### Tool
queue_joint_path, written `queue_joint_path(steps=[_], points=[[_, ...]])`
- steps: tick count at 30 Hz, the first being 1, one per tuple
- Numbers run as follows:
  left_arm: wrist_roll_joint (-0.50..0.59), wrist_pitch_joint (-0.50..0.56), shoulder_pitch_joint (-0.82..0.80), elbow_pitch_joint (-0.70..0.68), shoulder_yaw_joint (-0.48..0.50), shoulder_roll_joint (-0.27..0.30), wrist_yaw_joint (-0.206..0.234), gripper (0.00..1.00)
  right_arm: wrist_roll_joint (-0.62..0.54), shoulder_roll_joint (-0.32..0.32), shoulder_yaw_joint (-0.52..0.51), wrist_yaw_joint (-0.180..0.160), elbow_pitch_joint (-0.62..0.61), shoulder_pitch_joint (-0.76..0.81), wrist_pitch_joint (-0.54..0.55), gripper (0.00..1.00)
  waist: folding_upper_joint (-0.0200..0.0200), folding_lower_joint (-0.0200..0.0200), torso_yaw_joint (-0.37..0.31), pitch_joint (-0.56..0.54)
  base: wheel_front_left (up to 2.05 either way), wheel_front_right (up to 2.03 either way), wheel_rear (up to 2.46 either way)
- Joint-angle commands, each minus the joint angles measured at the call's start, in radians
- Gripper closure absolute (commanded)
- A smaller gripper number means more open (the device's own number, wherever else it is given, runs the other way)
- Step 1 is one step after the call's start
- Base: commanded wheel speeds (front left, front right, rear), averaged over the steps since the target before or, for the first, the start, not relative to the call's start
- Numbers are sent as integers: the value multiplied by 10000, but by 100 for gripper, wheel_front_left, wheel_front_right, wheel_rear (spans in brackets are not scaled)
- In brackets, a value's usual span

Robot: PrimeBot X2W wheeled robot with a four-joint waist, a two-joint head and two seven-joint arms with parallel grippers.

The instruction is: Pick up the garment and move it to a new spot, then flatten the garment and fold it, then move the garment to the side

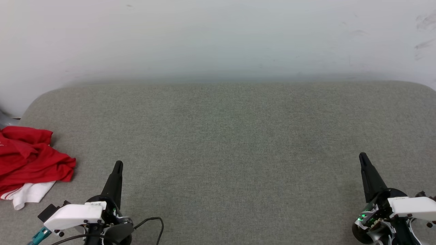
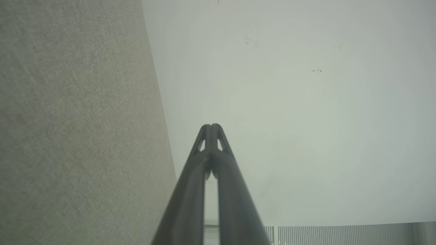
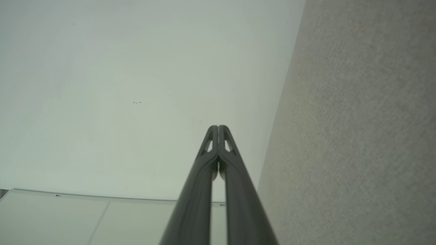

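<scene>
Grey worktop point(image 1: 218, 146) is carrying the crumpled red garment point(image 1: 30, 160) at the left edge. The left gripper point(image 1: 118, 164) and right gripper point(image 1: 363, 156) are pointing up from the bottom corners, jaws together.

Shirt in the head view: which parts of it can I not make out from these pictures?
- Shirt, head view: its left part is cut off by the picture's left edge.
- Its front: crumpled, so its own folds hide any print and the collar.
- White sleeve: one shows; a second is hidden or cut off.
</scene>
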Motion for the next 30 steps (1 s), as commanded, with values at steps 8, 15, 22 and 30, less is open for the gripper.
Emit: queue_joint_path(steps=[8, 15, 22, 30], points=[[7, 21, -79, -1, 5, -3, -48, 100, -41, 28, 5, -3, 10, -116, 1, 100, 0, 0, 0, 0, 0, 0, 0], [7, 21, -79, -1, 5, -3, -48, 100, -41, 28, 5, -3, 10, -116, 1, 100, 0, 0, 0, 0, 0, 0, 0], [-2, -2, 12, 25, -8, -2, 6, 0, 0, 2, 3, 0, 24, 14, -3, 0, 0, 0, 0, 0, 0, 0, 0], [20, -270, 137, -35, -312, -21, 12, 0, -107, 12, 227, -2, -116, 229, -271, 0, 0, 0, 0, 7, 0, 0, 0]])
